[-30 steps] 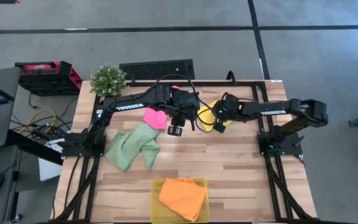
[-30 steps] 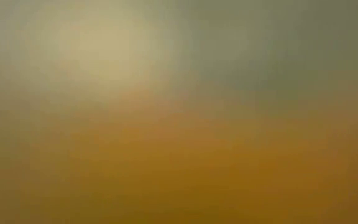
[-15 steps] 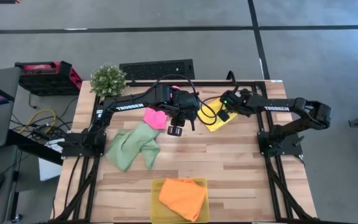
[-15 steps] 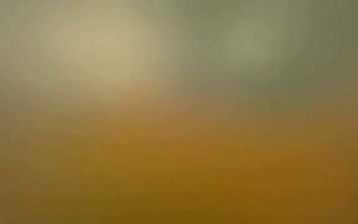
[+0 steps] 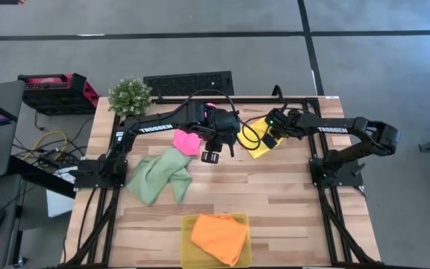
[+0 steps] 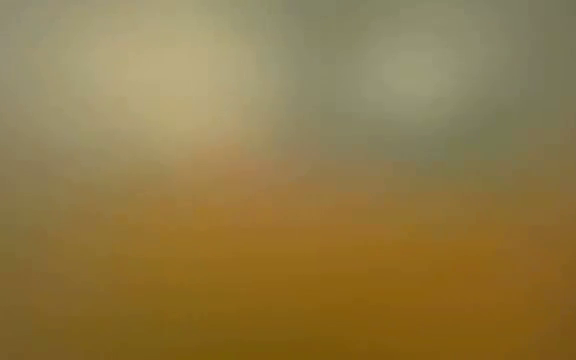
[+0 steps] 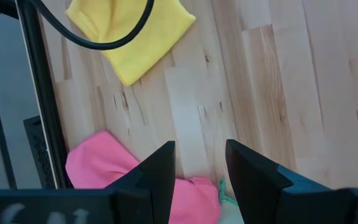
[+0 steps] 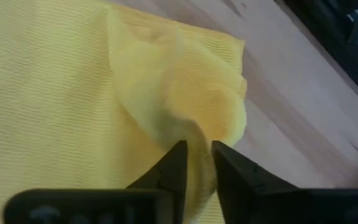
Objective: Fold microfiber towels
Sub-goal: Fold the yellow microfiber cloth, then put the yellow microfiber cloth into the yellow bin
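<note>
Right gripper, fingers narrowly parted astride a raised fold of the yellow towel lying flat under it on the table; left gripper, open and empty, hovering just beside the pink towel.

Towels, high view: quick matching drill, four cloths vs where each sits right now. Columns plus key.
Column 1
1. pink towel
2. yellow towel
3. orange towel
4. green towel

Column 2
A. in the yellow tray at the table's near edge
B. crumpled on bare wood at the left
C. under the right gripper
D. beside the left gripper

Pairs: 1-D, 2-C, 3-A, 4-B
</note>
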`<state>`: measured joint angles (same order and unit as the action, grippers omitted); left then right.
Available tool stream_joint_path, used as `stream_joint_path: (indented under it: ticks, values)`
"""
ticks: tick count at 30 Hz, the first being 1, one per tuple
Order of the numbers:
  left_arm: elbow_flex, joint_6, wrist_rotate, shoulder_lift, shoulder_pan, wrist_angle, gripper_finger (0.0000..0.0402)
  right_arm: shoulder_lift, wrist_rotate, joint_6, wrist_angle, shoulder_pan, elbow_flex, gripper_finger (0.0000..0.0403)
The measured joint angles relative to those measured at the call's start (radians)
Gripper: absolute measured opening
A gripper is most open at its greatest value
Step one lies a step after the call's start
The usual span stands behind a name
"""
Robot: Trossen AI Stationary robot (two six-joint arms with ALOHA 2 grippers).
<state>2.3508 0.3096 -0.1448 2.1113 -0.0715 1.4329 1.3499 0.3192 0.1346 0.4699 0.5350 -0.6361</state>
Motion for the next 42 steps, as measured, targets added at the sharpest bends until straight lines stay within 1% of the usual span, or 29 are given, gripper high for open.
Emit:
stream_joint_path:
  ticks: [3,7,11,15,20,23,26,28,31,35,39,42]
  values:
    - [0.000,0.000,0.000,0.000,0.000,0.006,0.0135,0.000,0.000,0.028,-0.001,0.003,-0.002,0.0135]
    - [0.000,-0.035,0.000,0.000,0.000,0.017,0.0135,0.000,-0.001,0.026,0.014,0.004,-0.037,0.0182]
    - [0.000,-0.058,0.002,0.000,-0.007,0.017,0.0135,-0.004,-0.004,0.022,0.134,0.005,-0.115,0.0216]
    - [0.000,-0.062,0.002,0.001,-0.017,0.015,0.0135,-0.004,-0.003,0.018,0.258,0.005,-0.180,0.0233]
    - [-0.004,-0.054,0.006,0.001,-0.028,-0.011,0.0135,-0.004,0.025,0.015,0.280,0.011,-0.204,0.0233]
    - [-0.076,0.016,0.053,-0.001,-0.029,-0.138,0.0135,-0.010,0.026,0.011,0.317,0.009,-0.215,0.0233]
    - [-0.179,0.113,0.111,0.003,-0.031,-0.242,0.0135,-0.055,0.025,-0.003,0.354,0.004,-0.218,0.0232]
    - [-0.266,0.171,0.122,0.002,-0.031,-0.349,0.0135,-0.100,0.024,-0.003,0.384,0.000,-0.218,0.0232]
    - [-0.389,0.240,0.098,0.003,-0.033,-0.501,0.0135,-0.191,0.023,0.004,0.390,-0.011,-0.219,0.0232]
    - [-0.538,0.301,0.051,0.003,-0.040,-0.758,0.0135,-0.300,0.022,0.016,0.390,-0.040,-0.219,0.0232]
    - [-0.640,0.347,0.051,0.002,-0.048,-1.007,0.0135,-0.380,0.019,0.023,0.390,-0.083,-0.219,0.0232]
    - [-0.704,0.350,0.052,0.002,-0.052,-1.144,0.0135,-0.426,0.019,0.023,0.390,-0.116,-0.219,0.0232]
